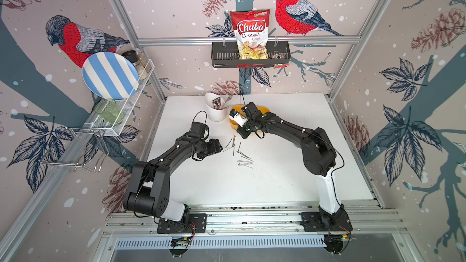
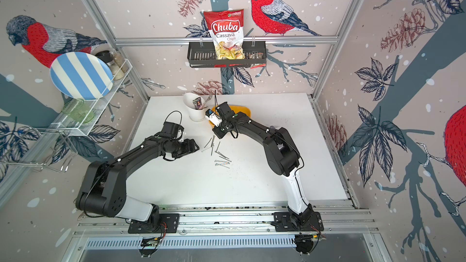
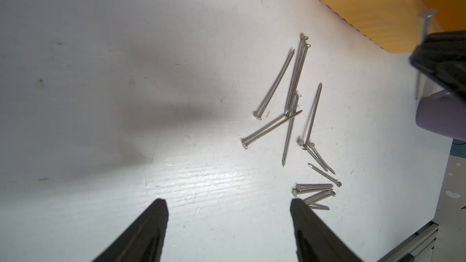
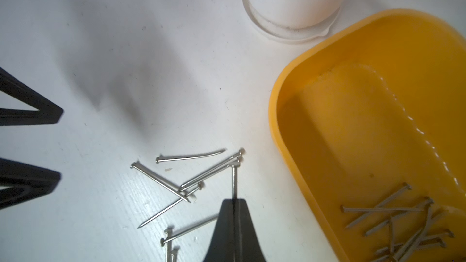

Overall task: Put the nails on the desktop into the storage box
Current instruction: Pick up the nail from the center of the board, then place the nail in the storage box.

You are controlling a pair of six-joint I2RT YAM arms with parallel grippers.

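Pinching one nail (image 4: pixel 234 182) by its shank in the pressed-together right gripper (image 4: pixel 233 201), just beside the storage box (image 4: pixel 273 112) for dropping in, with the left gripper (image 3: pixel 228 202) spread wide near loose nails (image 3: pixel 272 128) scattered on the desktop (image 3: pixel 100 46).

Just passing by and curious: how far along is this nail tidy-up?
Partly done. A heap of nails already lies in the yellow storage box. The right tool is shut on one nail beside it. A dozen or so loose nails remain on the desktop, near the open, empty left tool.
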